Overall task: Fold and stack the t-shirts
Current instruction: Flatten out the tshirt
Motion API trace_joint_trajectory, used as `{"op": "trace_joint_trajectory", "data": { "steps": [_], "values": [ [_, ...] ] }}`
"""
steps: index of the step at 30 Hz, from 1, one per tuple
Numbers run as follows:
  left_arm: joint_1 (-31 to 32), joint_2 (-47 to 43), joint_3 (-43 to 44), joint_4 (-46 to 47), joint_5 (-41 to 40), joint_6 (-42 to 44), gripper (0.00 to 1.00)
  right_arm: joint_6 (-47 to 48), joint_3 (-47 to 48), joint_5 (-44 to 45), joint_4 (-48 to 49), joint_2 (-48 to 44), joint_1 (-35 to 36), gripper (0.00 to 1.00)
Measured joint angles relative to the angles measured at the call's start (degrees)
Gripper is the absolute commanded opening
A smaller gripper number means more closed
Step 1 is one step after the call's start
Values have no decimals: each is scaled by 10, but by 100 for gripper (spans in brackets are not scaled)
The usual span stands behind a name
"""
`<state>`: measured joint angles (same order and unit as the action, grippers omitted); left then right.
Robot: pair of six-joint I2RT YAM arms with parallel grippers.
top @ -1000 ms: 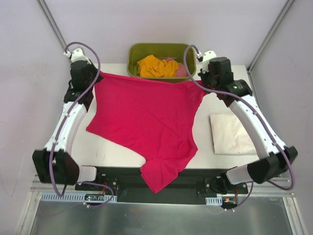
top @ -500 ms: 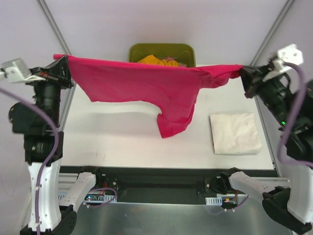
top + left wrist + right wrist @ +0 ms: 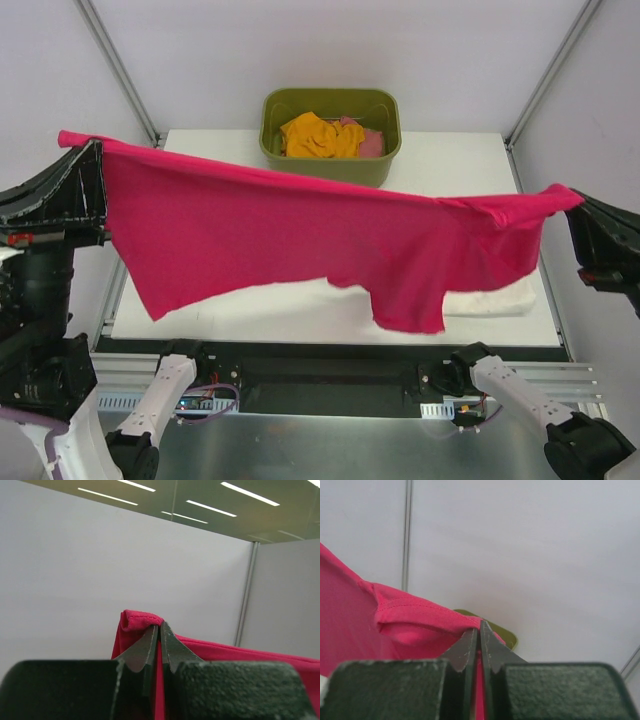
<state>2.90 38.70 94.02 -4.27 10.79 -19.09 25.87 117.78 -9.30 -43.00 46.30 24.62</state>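
Two grips: left claw (image 3: 160, 626), right claw (image 3: 479, 625) clamp crimson-pink t-shirt (image 3: 300, 230), stretched left-right.

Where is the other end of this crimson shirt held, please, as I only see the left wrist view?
Observer: The right claw is shut on the opposite corner; the crimson-pink t-shirt hangs spread between both arms above the table.
Operator: Thank you; does anything lie underneath it?
Observer: A folded cream-white t-shirt lies on the table beneath its right part, partly hidden.
Operator: And the other shirts?
Observer: The orange t-shirt and salmon-pink t-shirt sit in the olive-green tub at the far edge.
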Motion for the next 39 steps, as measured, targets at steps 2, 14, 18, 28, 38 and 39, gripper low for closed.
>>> {"op": "trace_joint_trajectory", "data": {
  "steps": [2,14,18,28,38,39],
  "values": [
    [0,-5,4,0,21,-5,0,-1,0,-5,-2,-14,0,4],
    [0,71,-181,36,-40,2,0,36,-178,220,43,101,-1,8],
    [0,242,-279,68,-70,14,0,26,-291,253,72,240,-13,7],
    [0,677,-273,48,-84,37,0,-13,-274,268,50,632,-29,2],
    [0,703,-194,58,-85,37,0,-30,-229,270,46,669,-29,7],
    [0,700,-196,59,-86,37,0,-32,-231,269,45,664,-28,7]
  ]
}}
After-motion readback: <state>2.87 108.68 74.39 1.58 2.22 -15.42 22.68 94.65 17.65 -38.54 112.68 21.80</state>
